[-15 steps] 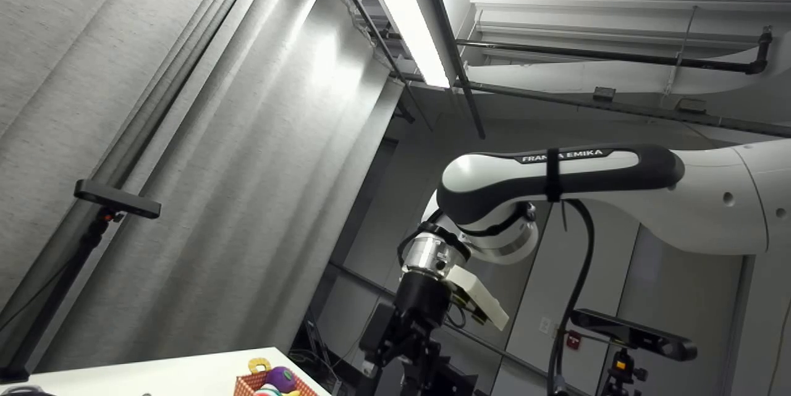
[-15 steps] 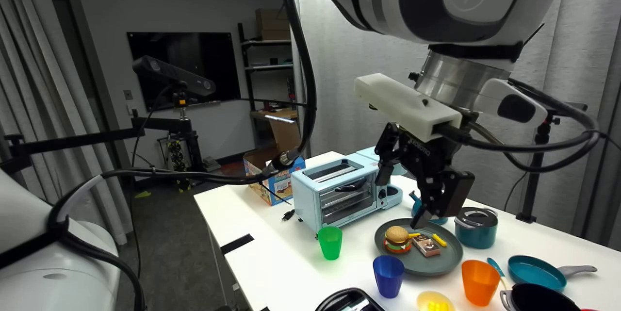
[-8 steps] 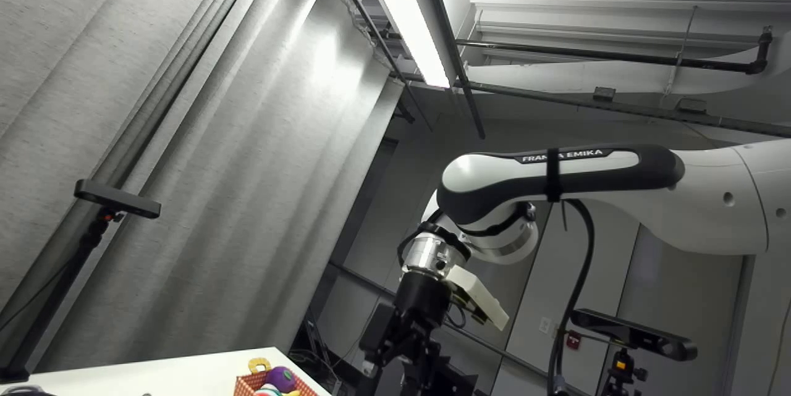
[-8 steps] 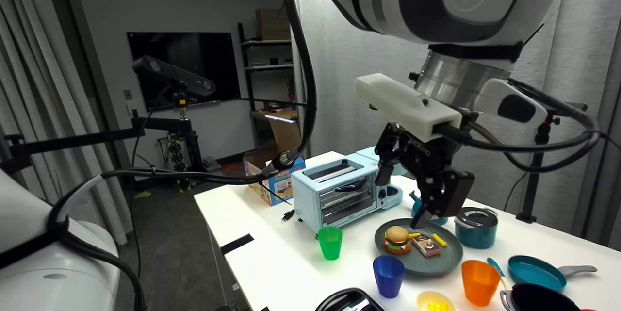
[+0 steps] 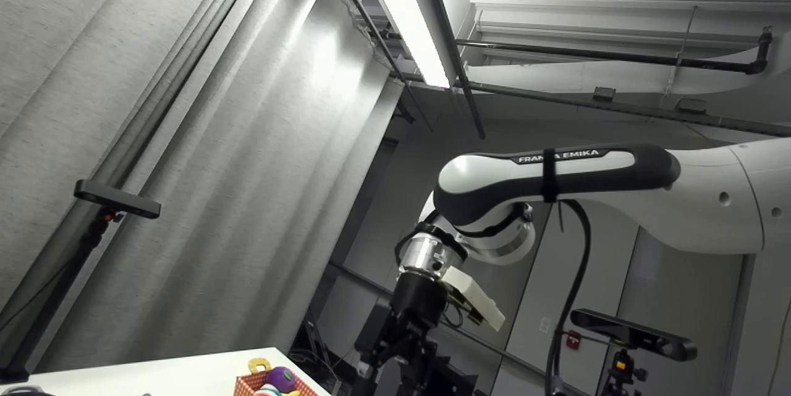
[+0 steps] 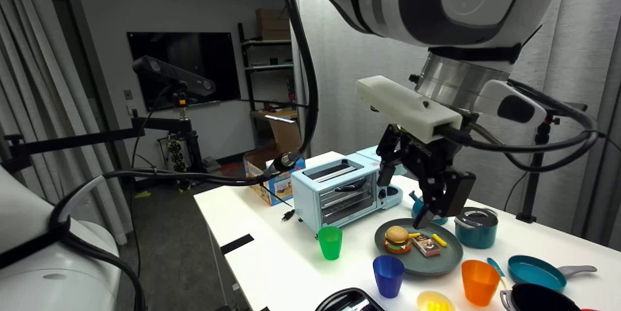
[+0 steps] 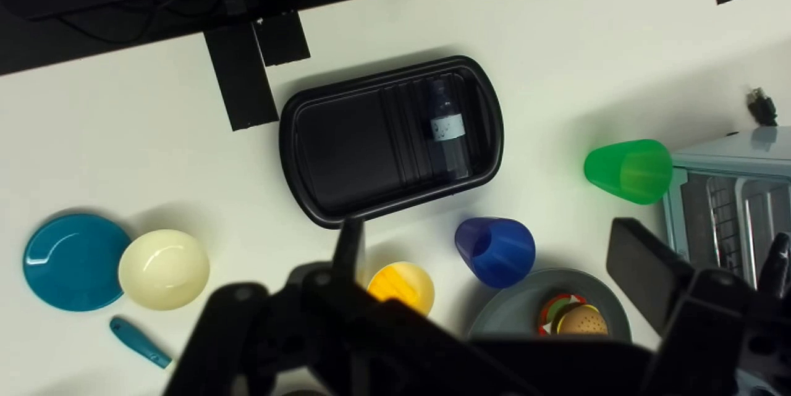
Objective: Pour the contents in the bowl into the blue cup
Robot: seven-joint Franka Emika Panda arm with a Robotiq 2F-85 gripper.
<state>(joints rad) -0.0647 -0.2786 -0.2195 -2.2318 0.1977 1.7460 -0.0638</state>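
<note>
A small yellow bowl [image 6: 423, 300] with yellow pieces in it stands on the table in an exterior view, cut by the bottom edge. It shows in the wrist view [image 7: 421, 285], partly hidden by a finger. The blue cup [image 6: 388, 276] stands upright beside it; in the wrist view the blue cup [image 7: 502, 254] appears between the fingers but well below them. My gripper [image 6: 415, 198] hangs high over the table, above the grey plate. In the wrist view the gripper [image 7: 488, 238] has its jaws wide apart with nothing held.
A black tray [image 7: 346, 149] holds a bottle. A green cup [image 6: 331, 243], toaster oven [image 6: 335, 194], grey plate [image 6: 449, 262] with toy food, orange cup [image 6: 479, 282], teal pan [image 6: 536, 272] and black pot [image 6: 543, 299] surround the bowl. A cream bowl [image 7: 164, 269] sits by a teal plate [image 7: 74, 263].
The arm has shifted very slightly during the last half second, a little to the left in an exterior view. The gripper stays open, and the objects on the table have not moved.
</note>
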